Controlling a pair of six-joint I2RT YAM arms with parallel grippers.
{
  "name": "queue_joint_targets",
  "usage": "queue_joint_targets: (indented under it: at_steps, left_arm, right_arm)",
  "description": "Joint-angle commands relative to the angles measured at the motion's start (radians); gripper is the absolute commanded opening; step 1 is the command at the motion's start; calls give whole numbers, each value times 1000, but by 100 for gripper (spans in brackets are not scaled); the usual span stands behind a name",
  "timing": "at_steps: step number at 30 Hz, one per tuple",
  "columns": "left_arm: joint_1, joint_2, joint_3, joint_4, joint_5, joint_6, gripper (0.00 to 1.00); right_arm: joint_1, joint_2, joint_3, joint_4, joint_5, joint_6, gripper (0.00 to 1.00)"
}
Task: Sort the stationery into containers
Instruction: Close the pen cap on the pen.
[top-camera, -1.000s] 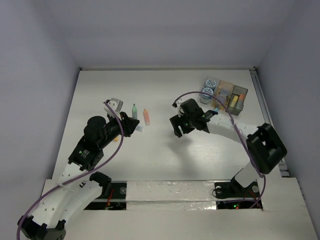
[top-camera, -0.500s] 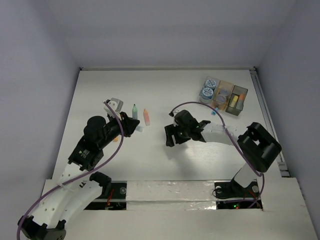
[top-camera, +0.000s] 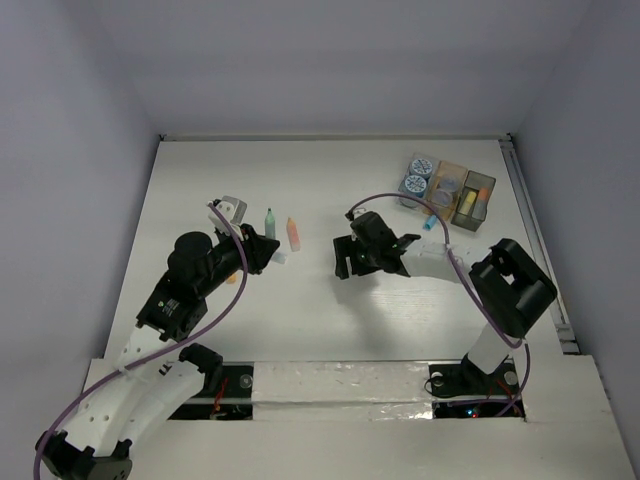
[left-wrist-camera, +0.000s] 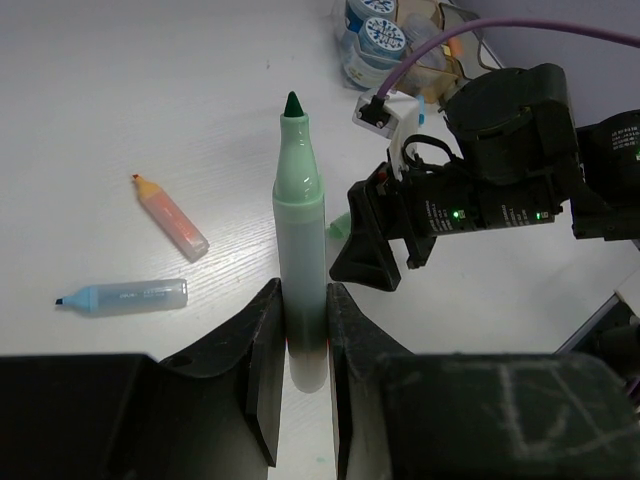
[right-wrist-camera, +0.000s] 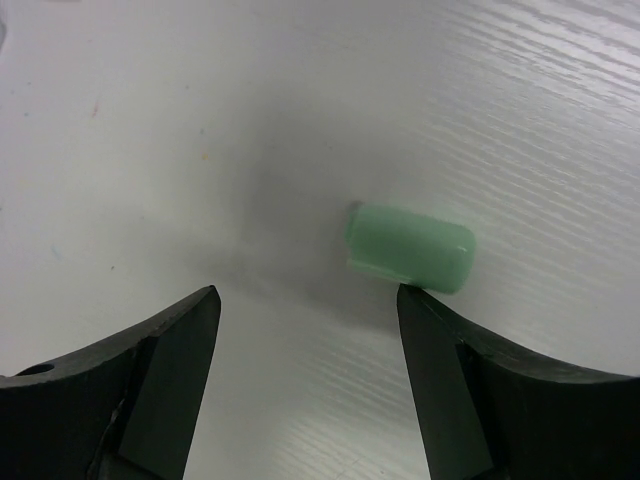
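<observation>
My left gripper (left-wrist-camera: 303, 300) pinches the green marker (left-wrist-camera: 300, 230); right gripper (right-wrist-camera: 308, 298) spread over green cap (right-wrist-camera: 410, 247), off-centre. Next: re-centre, drop, close.

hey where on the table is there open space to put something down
Bare table runs along the far edge, left of the rolls. Also bare: the near middle, between both arms. Crowded: the far right corner with the containers, and the centre around the orange marker, left gripper and right gripper.
</observation>
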Motion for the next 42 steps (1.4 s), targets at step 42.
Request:
queue_joint_targets:
  at_steps: [42]
  left_arm:
    - [18, 2, 16, 64, 30, 9, 0]
  right_arm:
    - [-35, 181, 287, -338, 195, -101, 62]
